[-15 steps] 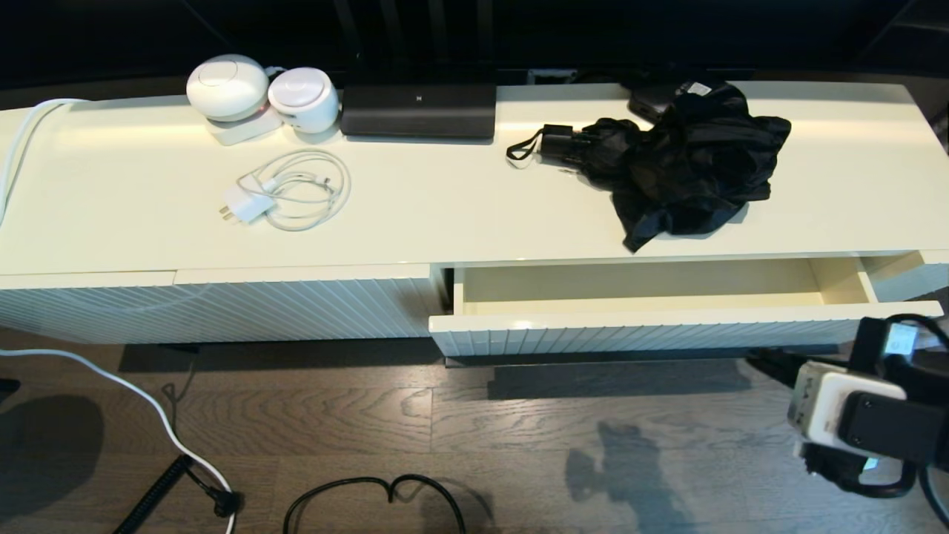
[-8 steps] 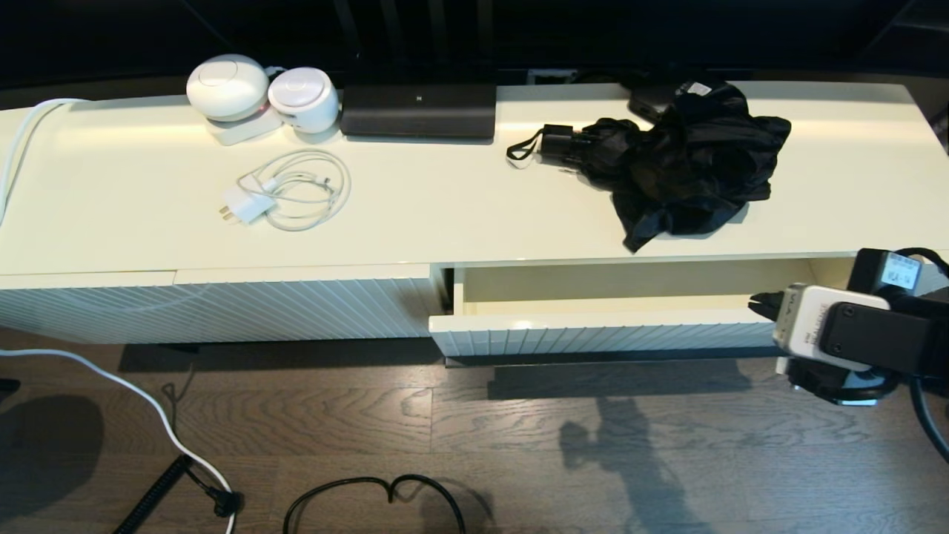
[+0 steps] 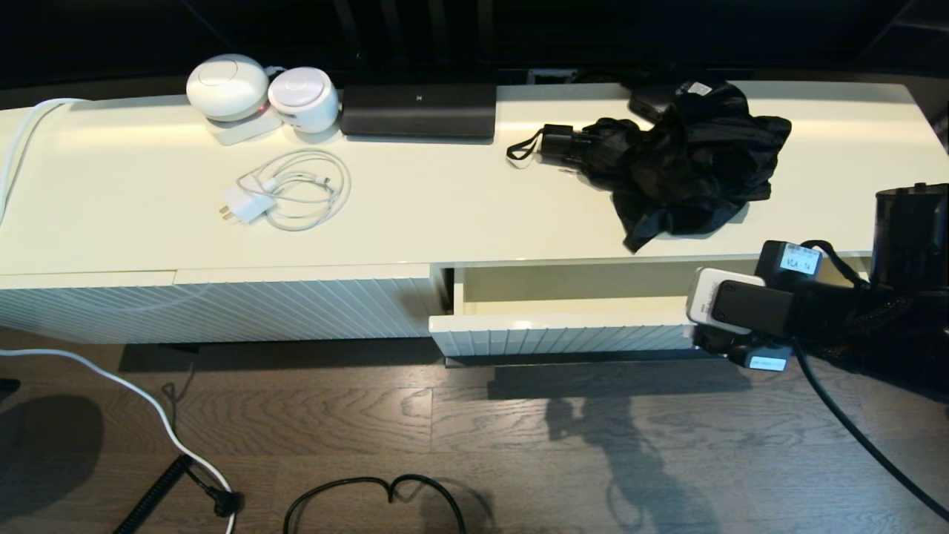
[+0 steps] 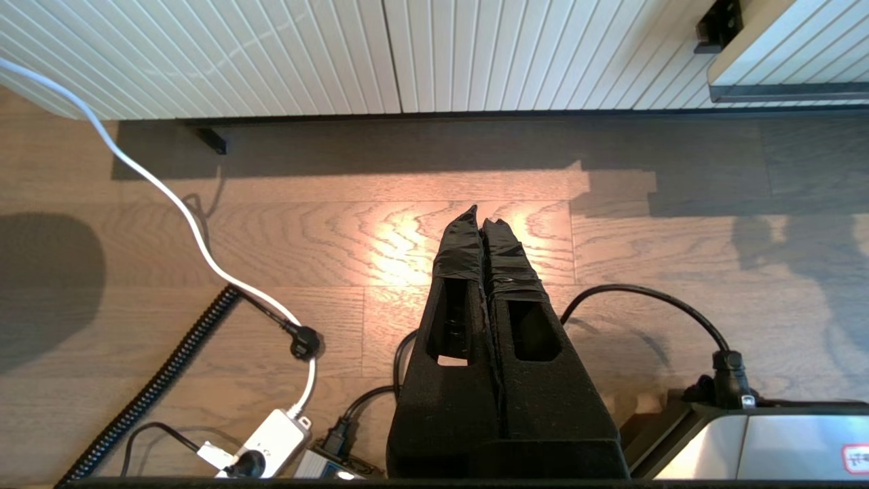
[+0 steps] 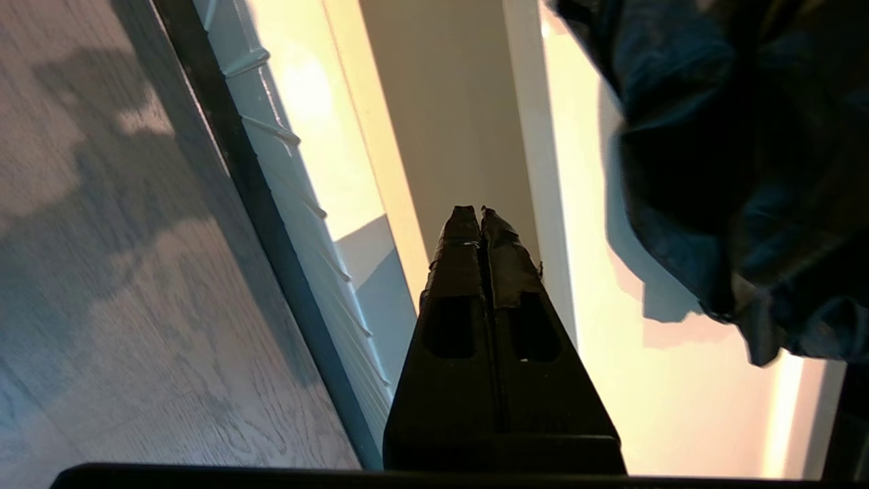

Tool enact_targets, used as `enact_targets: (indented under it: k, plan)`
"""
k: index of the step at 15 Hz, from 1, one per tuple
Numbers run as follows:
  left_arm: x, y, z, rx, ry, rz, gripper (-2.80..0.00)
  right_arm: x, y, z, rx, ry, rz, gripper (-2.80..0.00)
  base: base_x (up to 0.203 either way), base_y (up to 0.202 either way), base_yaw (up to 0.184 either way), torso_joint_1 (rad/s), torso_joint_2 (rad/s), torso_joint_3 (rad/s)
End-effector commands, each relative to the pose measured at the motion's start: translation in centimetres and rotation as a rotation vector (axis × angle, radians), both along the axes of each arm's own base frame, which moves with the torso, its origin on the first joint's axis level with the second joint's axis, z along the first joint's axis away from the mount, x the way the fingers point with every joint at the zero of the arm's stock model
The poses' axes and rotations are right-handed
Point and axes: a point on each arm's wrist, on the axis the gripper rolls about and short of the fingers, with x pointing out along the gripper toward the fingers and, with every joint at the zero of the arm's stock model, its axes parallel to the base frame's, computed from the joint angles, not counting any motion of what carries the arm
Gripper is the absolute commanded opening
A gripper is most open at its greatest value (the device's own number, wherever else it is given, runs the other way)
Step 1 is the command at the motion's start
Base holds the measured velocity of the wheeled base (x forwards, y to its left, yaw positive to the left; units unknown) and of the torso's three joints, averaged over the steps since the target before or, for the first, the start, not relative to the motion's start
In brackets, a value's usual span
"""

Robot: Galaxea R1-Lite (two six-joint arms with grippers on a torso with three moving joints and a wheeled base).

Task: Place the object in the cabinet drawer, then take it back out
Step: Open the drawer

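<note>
Lying on the cream bench (image 3: pixel 445 215), toward its right half, the black umbrella (image 3: pixel 682 170) stretches roughly left to right in the head view, its short handle (image 3: pixel 556 141) and strap loop (image 3: pixel 521 152) pointing left and its rumpled cloth bunched in a heap at the right end. The cloth hides the shaft and ribs, so the far tip cannot be made out, and it also covers most of a small black box (image 3: pixel 656 100) behind it at the back edge. Just in front of and below the umbrella, the drawer (image 3: pixel 563 326) stands pulled out, its ribbed front facing the floor side and its glossy inside bare where it shows; its right end is hidden behind the right arm. The right end effector (image 5: pixel 481 217) hangs over the drawer's rim close to the umbrella's cloth, its two fingers pressed together and holding nothing; in the head view its fingers are hidden behind the wrist camera housing. The left end effector (image 4: pixel 481 216) is parked low over the wooden floor (image 4: pixel 611 238) in front of the cabinet, fingers likewise together and empty. Farther left on the bench lie a coiled white charger cable (image 3: pixel 293 193), two round white devices (image 3: pixel 259 89) and a flat black unit (image 3: pixel 419 110).
</note>
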Motion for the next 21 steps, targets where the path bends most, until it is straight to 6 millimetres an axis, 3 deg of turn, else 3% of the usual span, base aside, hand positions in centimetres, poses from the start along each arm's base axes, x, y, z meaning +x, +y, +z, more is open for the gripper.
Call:
enact_targets:
  k: [1,21]
  plan:
    - [0.0,0.0,0.0,0.0,-0.002,0.0,-2.8,0.9,0.4,-1.1,-0.02,0.026,-0.003,-2.8,0.0,0.0,0.0,0.0,0.0,0.0]
    - [0.0,0.0,0.0,0.0,-0.002,0.0,-2.8,3.5,0.8,-1.8,-0.051,-0.077,0.003,-2.8,0.0,0.0,0.0,0.0,0.0,0.0]
